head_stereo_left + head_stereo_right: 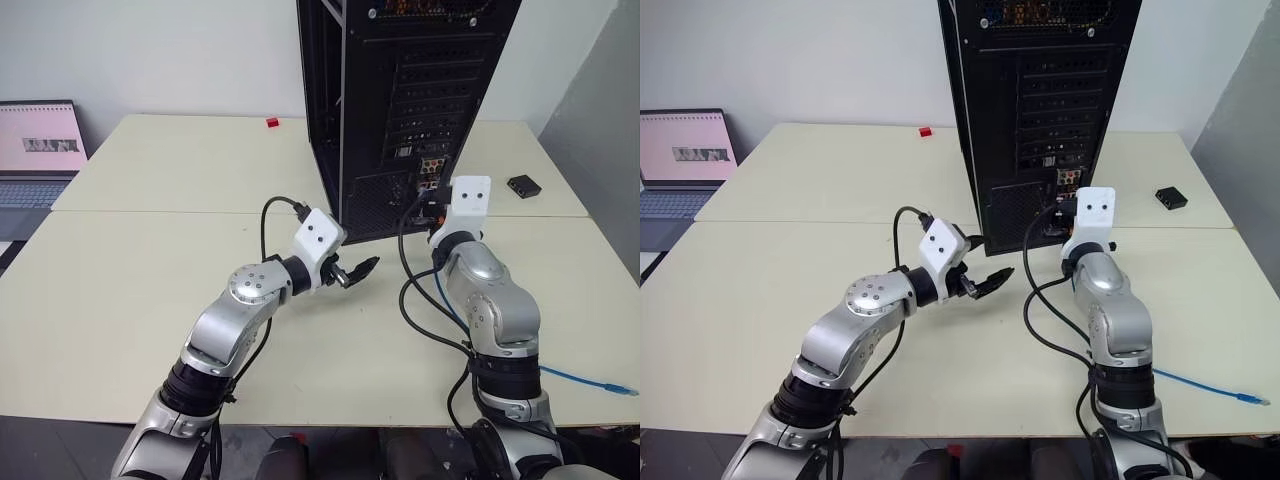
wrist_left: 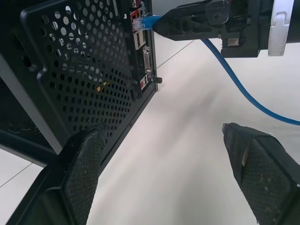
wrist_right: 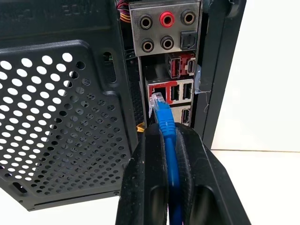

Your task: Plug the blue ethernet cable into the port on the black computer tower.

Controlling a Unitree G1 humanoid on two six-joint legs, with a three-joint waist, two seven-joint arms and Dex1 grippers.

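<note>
The black computer tower (image 1: 400, 100) stands upright at the back of the table with its perforated rear panel facing me. My right gripper (image 3: 165, 131) is shut on the blue ethernet cable (image 3: 168, 154) just behind its clear plug (image 3: 157, 101). The plug tip sits right at the port (image 3: 160, 90), a squarish socket in the red-trimmed connector cluster; I cannot tell whether it is inside. The rest of the cable trails over the table to its free end (image 1: 600, 383). My left gripper (image 1: 358, 270) hovers open and empty beside the tower's lower rear corner, to the left of the right gripper (image 2: 164, 23).
An open laptop (image 1: 40, 150) sits at the far left. A small red block (image 1: 272, 123) lies at the back of the table (image 1: 150, 280), and a small black box (image 1: 523, 185) lies right of the tower. Black arm cables (image 1: 410, 290) loop between the arms.
</note>
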